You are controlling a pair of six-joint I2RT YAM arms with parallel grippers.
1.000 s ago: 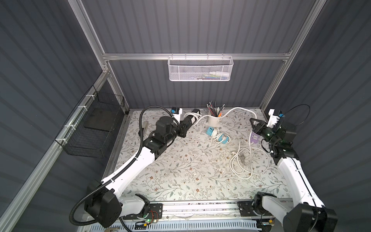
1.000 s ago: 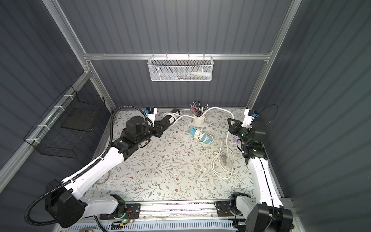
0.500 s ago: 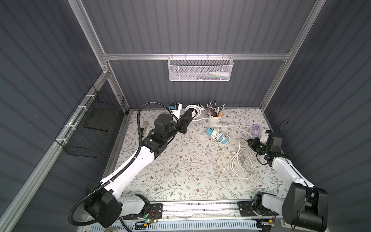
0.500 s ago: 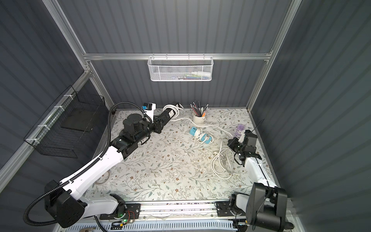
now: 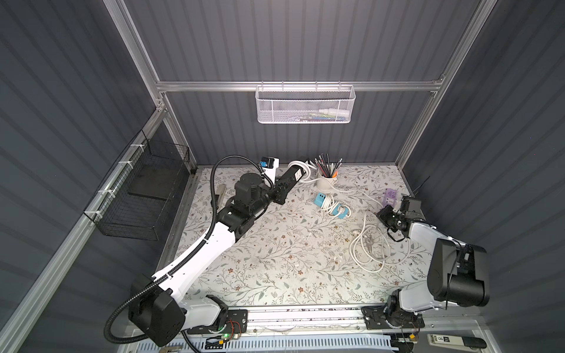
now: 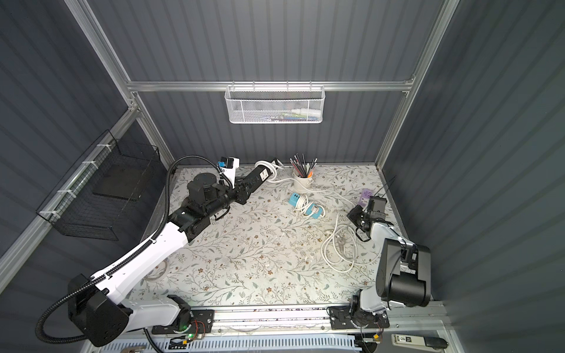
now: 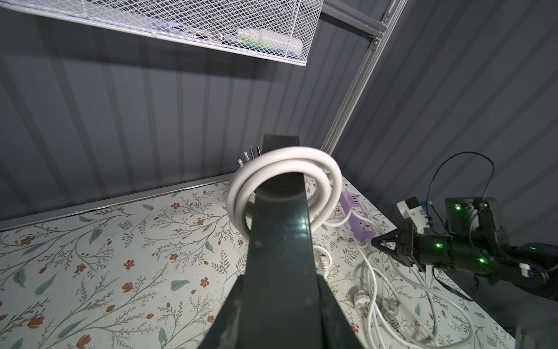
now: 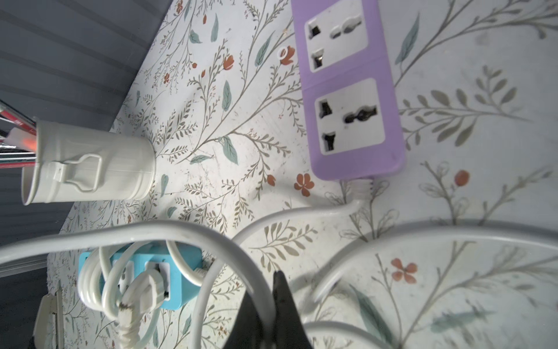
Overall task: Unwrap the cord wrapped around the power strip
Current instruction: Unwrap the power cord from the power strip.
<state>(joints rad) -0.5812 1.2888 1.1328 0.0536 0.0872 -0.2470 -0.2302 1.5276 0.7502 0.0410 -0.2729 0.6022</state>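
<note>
Snagging worries me: black left gripper [image 7: 280, 140] has jaws partly open and right gripper [image 7: 376, 240] has jaws nearly together, the left's black power strip threaded through coils of thick white cord [image 7: 287, 157] just beside the white metal pencil cup [image 5: 324, 185]; pulling could topple it. The lilac plastic power strip [image 8: 344, 74] lies bare, well clear of that cup.

In the right wrist view the purple power strip [image 8: 347, 90] runs out of frame beyond its second socket, its white cord [image 8: 453, 229] is blurred in the nearest loops, and the right gripper [image 8: 278, 276] shows only closed tips. The mesh basket [image 5: 275, 107] holds things too small to tell.
</note>
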